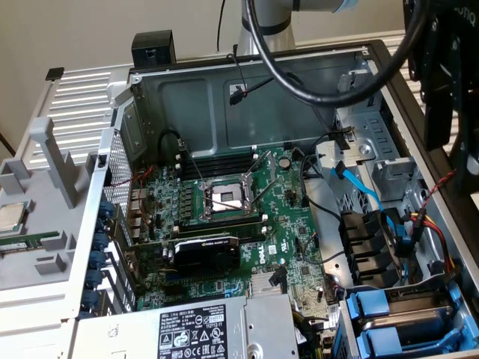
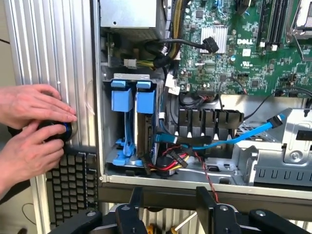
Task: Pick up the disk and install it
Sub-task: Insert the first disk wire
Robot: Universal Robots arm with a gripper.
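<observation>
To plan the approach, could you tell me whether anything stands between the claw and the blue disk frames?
Yes: the open claw is outside the case, whose metal rim lies between it and the blue disk frames. A wire bundle crowds the frames' near side; a person's hands are aside.

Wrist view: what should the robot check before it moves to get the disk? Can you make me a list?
1. Claw free: ok. The claw is open and holds nothing.
2. People out of the way: not ok. A person's hands are on a black knob right beside the case.
3. Case open: ok. The green board inside is uncovered.
4. Thing to grab found: cannot tell. Two blue holders stand side by side in the bay; what they hold is hard to see.
5. Wires clear: not ok. A blue cable and red and yellow wires lie close beside the holders.
</observation>
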